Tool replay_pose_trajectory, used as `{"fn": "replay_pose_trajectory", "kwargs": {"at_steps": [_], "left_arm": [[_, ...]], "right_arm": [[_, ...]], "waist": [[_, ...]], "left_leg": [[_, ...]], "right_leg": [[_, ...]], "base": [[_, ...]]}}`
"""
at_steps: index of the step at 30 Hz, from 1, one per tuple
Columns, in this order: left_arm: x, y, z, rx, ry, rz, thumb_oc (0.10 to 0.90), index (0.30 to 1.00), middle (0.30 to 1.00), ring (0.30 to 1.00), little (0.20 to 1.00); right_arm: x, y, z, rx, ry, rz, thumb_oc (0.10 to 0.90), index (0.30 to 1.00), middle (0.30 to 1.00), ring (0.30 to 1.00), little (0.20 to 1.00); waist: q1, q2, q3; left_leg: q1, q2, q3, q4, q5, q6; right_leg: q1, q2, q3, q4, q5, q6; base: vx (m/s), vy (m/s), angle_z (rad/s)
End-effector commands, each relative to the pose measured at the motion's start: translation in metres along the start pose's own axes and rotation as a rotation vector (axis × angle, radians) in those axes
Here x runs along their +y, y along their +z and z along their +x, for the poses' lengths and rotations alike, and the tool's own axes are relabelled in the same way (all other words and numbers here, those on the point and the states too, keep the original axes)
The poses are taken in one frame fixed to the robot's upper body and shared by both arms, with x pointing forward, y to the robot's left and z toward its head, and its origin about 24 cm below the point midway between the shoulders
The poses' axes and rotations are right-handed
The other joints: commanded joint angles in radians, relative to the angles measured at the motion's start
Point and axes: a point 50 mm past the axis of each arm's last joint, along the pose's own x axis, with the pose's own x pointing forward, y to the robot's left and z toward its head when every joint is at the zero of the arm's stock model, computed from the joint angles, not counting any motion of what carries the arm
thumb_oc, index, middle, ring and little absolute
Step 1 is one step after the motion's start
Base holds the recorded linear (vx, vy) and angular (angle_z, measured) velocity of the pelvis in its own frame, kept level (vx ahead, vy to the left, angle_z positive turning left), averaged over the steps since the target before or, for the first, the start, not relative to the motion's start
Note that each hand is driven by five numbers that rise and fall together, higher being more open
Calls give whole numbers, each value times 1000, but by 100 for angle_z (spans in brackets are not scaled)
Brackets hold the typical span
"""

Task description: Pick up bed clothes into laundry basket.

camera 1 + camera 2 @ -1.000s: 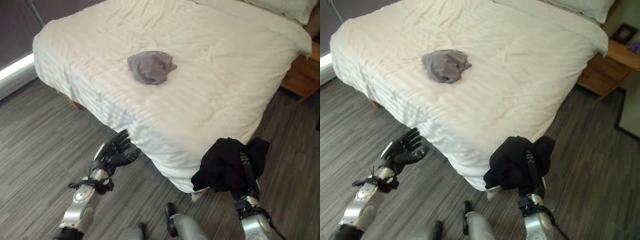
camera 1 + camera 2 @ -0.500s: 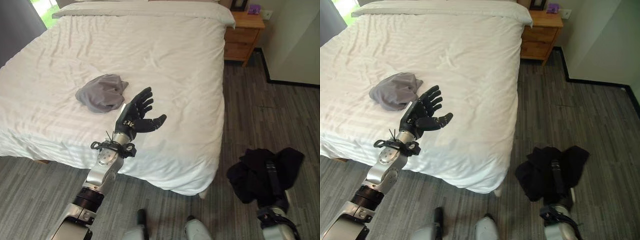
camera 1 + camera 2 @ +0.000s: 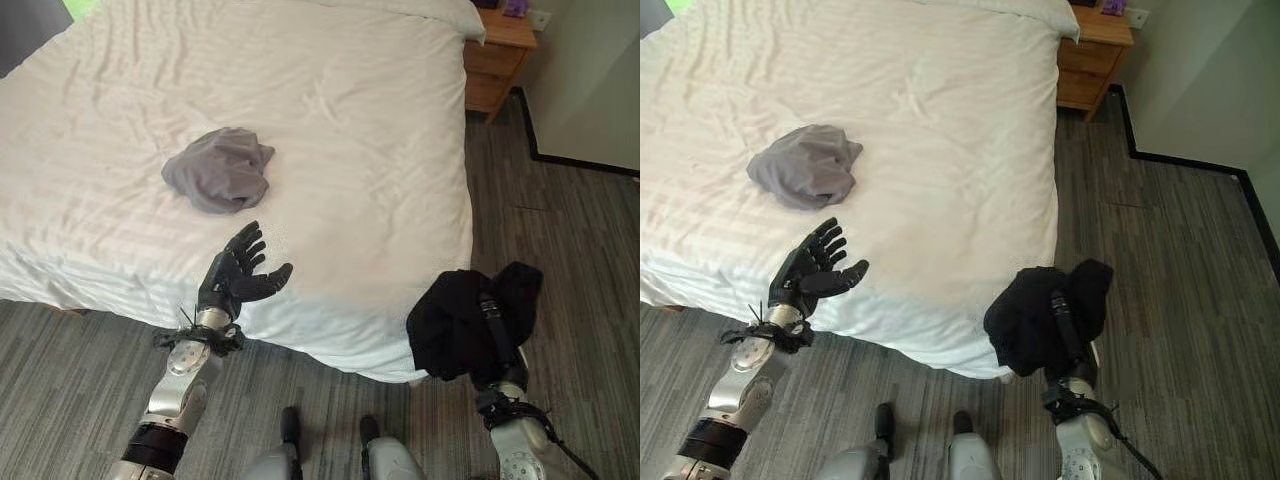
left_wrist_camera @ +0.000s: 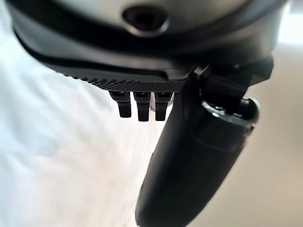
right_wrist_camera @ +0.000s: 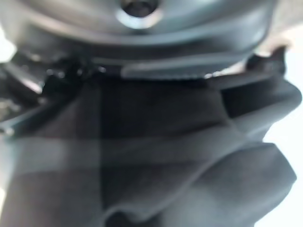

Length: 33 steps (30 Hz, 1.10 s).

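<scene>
White bed (image 3: 350,120), crumpled grey garment (image 3: 220,170)

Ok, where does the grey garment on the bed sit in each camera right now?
Left eye view: the grey garment lies bunched on the white bed, up and left of centre, beyond the open left hand.
Right eye view: same bundle, further left.
Left wrist view: no grey cloth to make out past the fingers.
Right wrist view: dark cloth, not the grey garment.
Shared landmark: the wooden nightstand at the bed's far right corner.
</scene>
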Motion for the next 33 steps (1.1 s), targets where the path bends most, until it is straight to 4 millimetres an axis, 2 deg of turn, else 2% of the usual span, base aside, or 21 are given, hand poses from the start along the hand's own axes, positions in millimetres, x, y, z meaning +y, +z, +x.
{"fn": "replay_pose_trajectory", "kwargs": {"at_steps": [1,3,7,8,11,13,14,15,16,18,19,20,21,24,26,27,29,33], "left_arm": [[-15,61,13,-288,-94,16,800,900,900,900,900],[-12,60,13,-281,-91,44,800,900,900,900,900],[0,84,24,-331,-51,173,800,900,900,900,900],[5,98,33,-357,-18,248,800,900,900,900,900],[18,156,68,-432,87,492,800,900,900,900,900],[26,195,82,-483,191,615,800,900,900,900,900],[26,196,82,-483,191,615,800,900,900,900,900],[28,219,88,-512,255,703,800,900,900,900,900],[33,232,92,-513,322,789,800,900,900,900,900],[39,249,96,-499,407,929,800,900,900,900,900],[38,250,96,-502,406,931,800,900,900,900,900],[60,269,101,-401,548,1129,800,900,900,900,900],[78,279,99,-295,647,1278,800,900,900,900,900],[94,292,90,-215,703,1426,800,900,900,900,900],[98,300,86,-201,741,1484,800,900,900,900,900],[100,313,81,-195,785,1562,800,900,900,900,900],[101,329,74,-193,836,1660,800,900,900,900,900],[96,343,70,-255,825,1623,800,900,900,900,900]], "right_arm": [[23,47,8,-246,136,-47,400,300,300,300,300],[25,44,7,-229,150,-56,400,300,300,300,300],[25,39,8,-187,173,-73,400,300,300,300,300],[25,38,8,-173,183,-87,400,300,300,300,300],[26,38,11,-144,212,-132,400,300,300,300,300],[27,36,11,-127,228,-150,400,300,300,300,300],[27,36,12,-127,227,-150,400,300,300,300,300],[26,33,11,-111,231,-165,400,300,300,300,300],[25,31,9,-103,234,-177,400,300,300,300,300],[23,28,7,-88,232,-184,400,300,300,300,300],[23,27,7,-90,232,-180,400,300,300,300,300],[21,25,6,-75,239,-176,400,300,300,300,300],[25,24,5,-73,273,-157,400,300,300,300,300],[26,25,5,-77,289,-146,400,300,300,300,300],[30,26,5,-81,319,-146,400,300,300,300,300],[32,29,6,-90,332,-149,400,300,300,300,300],[31,28,5,-87,341,-155,400,300,300,300,300],[36,27,5,-91,356,-147,400,300,300,300,300]], "waist": [[4,-27,-111],[7,-28,-122],[5,-26,-142],[2,-25,-147],[-16,-23,-155],[-26,-23,-157],[-26,-24,-157],[-32,-25,-158],[-39,-31,-158],[-46,-35,-161],[-45,-38,-160],[-65,-50,-158],[-89,-81,-150],[-104,-117,-139],[-114,-144,-121],[-126,-170,-100],[-134,-198,-72],[-139,-226,-34]], "left_leg": [[22,31,-60,77,-126,-8],[29,32,-63,71,-127,-9],[46,38,-63,51,-123,-15],[51,41,-62,43,-120,-17],[60,50,-59,20,-107,-25],[59,54,-57,12,-101,-30],[59,54,-57,12,-101,-30],[55,56,-58,10,-97,-31],[49,58,-58,7,-93,-33],[44,60,-57,5,-91,-34],[43,60,-57,5,-91,-34],[36,66,-47,0,-86,-38],[17,78,-28,0,-81,-43],[-3,87,-10,-1,-78,-45],[-19,95,-2,-4,-74,-46],[-43,102,4,-5,-67,-49],[-75,110,8,-10,-56,-51],[-139,114,-4,-22,-32,-55]], "right_leg": [[50,-51,8,-123,94,26],[63,-52,9,-136,93,26],[83,-54,3,-163,94,28],[88,-54,2,-171,95,29],[92,-52,-1,-187,105,38],[91,-52,-3,-194,113,44],[91,-52,-3,-194,113,44],[89,-53,-8,-197,117,47],[88,-54,-12,-202,124,51],[87,-56,-16,-209,132,56],[87,-56,-17,-210,132,56],[80,-55,-9,-217,147,63],[50,-48,9,-216,166,72],[22,-42,27,-221,192,79],[1,-37,38,-223,212,82],[-28,-31,46,-223,227,83],[-56,-24,47,-234,249,87],[-104,-24,41,-255,288,90]], "base": [[53,-24,14],[63,-24,14],[60,-17,11],[61,-12,14],[46,-7,5],[28,-4,-3],[22,-9,-4],[0,0,0],[0,0,0],[13,-2,2],[25,38,-6],[-24,58,-12],[-28,73,-19],[-26,40,-30],[-65,25,-28],[-90,19,-18],[-77,24,-9],[-54,18,1]]}}
